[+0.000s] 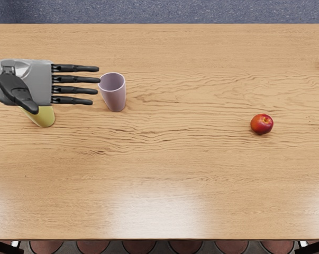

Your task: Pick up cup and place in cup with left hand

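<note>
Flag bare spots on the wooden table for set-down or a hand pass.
Bare: the light wood table between the tapered lilac cup and round red apple, plus the band from them to the near edge. Crowded: the left side, where the open left robot hand partly hides a yellow cup, fingertips close to the lilac cup's rim.

Cup [116, 99] right of probable cup [45, 117]
</note>
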Controlling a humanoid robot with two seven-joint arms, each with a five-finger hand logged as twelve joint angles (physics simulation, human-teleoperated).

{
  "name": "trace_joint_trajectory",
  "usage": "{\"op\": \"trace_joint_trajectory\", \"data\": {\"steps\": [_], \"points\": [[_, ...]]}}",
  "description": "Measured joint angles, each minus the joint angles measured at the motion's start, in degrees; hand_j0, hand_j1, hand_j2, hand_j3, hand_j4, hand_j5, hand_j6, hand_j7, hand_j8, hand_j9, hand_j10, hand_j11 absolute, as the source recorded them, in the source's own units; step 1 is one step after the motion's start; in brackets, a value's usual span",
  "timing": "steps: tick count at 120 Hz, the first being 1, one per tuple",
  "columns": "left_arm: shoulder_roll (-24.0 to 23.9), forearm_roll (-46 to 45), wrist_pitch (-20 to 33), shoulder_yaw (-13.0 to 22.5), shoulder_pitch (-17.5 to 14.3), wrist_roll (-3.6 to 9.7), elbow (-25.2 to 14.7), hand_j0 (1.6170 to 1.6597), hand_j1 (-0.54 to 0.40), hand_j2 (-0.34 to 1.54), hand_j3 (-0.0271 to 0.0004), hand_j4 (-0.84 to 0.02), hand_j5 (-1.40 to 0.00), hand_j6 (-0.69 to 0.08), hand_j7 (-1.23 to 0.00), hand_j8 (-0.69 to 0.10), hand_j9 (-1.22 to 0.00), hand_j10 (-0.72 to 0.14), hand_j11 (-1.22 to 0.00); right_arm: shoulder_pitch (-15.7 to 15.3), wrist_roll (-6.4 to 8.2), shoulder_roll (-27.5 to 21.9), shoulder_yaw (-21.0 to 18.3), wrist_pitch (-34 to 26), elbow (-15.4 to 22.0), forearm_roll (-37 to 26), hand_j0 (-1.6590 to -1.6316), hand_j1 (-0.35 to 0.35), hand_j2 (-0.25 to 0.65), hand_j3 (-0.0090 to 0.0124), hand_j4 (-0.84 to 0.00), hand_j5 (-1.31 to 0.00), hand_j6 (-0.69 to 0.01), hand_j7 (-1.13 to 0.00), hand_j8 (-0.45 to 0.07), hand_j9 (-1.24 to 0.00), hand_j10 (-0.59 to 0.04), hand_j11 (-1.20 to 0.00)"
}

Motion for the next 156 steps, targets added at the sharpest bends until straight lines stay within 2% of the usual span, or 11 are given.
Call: {"op": "trace_joint_trajectory", "data": {"steps": [23, 34, 45, 59, 73, 84, 96, 105, 122, 134, 156], "points": [[-0.4, -1.0, 0.0, 0.2, 0.1, 0.0, -0.4, 1.6581, 0.348, 0.0, 0.0, 0.004, 0.0, 0.005, 0.0, 0.004, 0.0, 0.003, 0.0, 0.1, 0.0, 0.0, -0.1, 0.1, 0.0, 0.0, -1.6581, -0.312, -0.006, 0.0, -0.031, -0.04, -0.031, -0.04, -0.031, -0.04, -0.031, -0.04], [-1.2, -0.7, 0.0, 0.3, -1.1, 0.0, -0.5, 1.6581, 0.348, 0.0, 0.0, 0.004, 0.0, 0.005, 0.0, 0.004, 0.0, 0.003, 0.0, 0.1, -0.05, 0.0, -0.1, 0.2, 0.1, 0.0, -1.6581, -0.312, -0.006, 0.0, -0.031, -0.04, -0.031, -0.04, -0.031, -0.04, -0.031, -0.04], [-4.1, 0.3, 0.0, 0.4, -2.8, 0.0, -0.1, 1.6581, 0.348, 0.0, 0.0, 0.004, 0.0, 0.005, 0.0, 0.004, 0.0, 0.003, 0.0, 0.1, -0.11, 0.0, -0.2, 0.2, 0.1, 0.0, -1.6581, -0.312, -0.006, 0.0, -0.031, -0.04, -0.031, -0.04, -0.031, -0.04, -0.031, -0.04], [-10.9, 11.4, 0.0, 0.0, -6.4, 0.0, 1.2, 1.6581, 0.348, 0.0, 0.0, 0.003, 0.0, 0.004, 0.0, 0.003, 0.0, 0.002, 0.0, 0.1, -0.15, 0.0, -0.2, 0.2, 0.0, 0.0, -1.6581, -0.312, -0.006, 0.0, -0.031, -0.04, -0.031, -0.04, -0.031, -0.04, -0.031, -0.04], [-13.0, 20.8, 0.0, 0.1, -10.8, 0.0, 3.6, 1.6581, 0.349, 0.0, 0.0, 0.002, 0.0, 0.002, 0.0, 0.002, 0.0, 0.001, 0.0, 0.1, -0.19, 0.0, -0.1, 0.2, 0.0, 0.0, -1.6581, -0.312, -0.006, 0.0, -0.031, -0.04, -0.031, -0.04, -0.031, -0.04, -0.031, -0.04], [-16.5, 28.7, 0.0, 0.2, -13.9, 0.0, 4.7, 1.6581, 0.349, 0.0, 0.0, 0.001, 0.0, 0.001, 0.0, 0.001, 0.0, 0.001, 0.0, 0.2, -0.21, 0.0, -0.1, 0.2, 0.0, 0.0, -1.6581, -0.312, -0.006, 0.0, -0.031, -0.04, -0.031, -0.04, -0.031, -0.04, -0.031, -0.04], [-18.7, 36.0, 0.0, 0.2, -15.2, 0.0, 6.4, 1.6581, 0.349, 0.0, 0.0, 0.0, 0.0, 0.0, 0.0, 0.0, 0.0, 0.0, 0.0, 0.2, -0.22, 0.0, -0.1, 0.2, 0.0, 0.0, -1.6581, -0.312, -0.006, 0.0, -0.031, -0.04, -0.031, -0.04, -0.031, -0.04, -0.031, -0.04], [-22.5, 42.8, 0.0, 0.1, -15.9, 0.0, 7.8, 1.6581, 0.349, 0.0, 0.0, 0.0, 0.0, -0.001, 0.0, 0.0, 0.0, 0.0, 0.0, 0.2, -0.21, 0.0, 0.0, 0.2, 0.0, 0.0, -1.6581, -0.312, -0.006, 0.0, -0.031, -0.04, -0.031, -0.04, -0.031, -0.04, -0.031, -0.04], [-26.8, 52.0, 0.0, 0.1, -17.4, 0.0, 10.9, 1.6581, 0.349, 0.0, 0.0, -0.001, 0.0, -0.001, 0.0, -0.001, 0.0, -0.001, 0.0, 0.2, -0.18, 0.0, 0.0, 0.2, 0.0, 0.0, -1.6581, -0.312, -0.006, 0.0, -0.031, -0.04, -0.031, -0.04, -0.031, -0.04, -0.031, -0.04], [-31.2, 61.4, 0.1, 0.4, -16.5, 0.0, 12.0, 1.6581, 0.349, 0.0, 0.0, -0.001, 0.0, -0.002, 0.0, -0.001, 0.0, -0.001, 0.0, 0.4, -0.21, 0.0, 0.0, 0.2, 0.0, 0.0, -1.6581, -0.312, -0.006, 0.0, -0.031, -0.04, -0.031, -0.04, -0.031, -0.04, -0.031, -0.04], [-34.6, 75.4, 3.7, 2.8, -17.1, 0.0, 12.4, 1.6581, 0.349, 0.0, 0.0, -0.002, 0.0, -0.003, 0.0, -0.002, 0.0, -0.001, 0.0, 0.5, -0.2, 0.0, -0.1, 0.2, 0.0, 0.0, -1.6581, -0.312, -0.006, 0.0, -0.031, -0.04, -0.031, -0.04, -0.031, -0.04, -0.031, -0.04]]}}
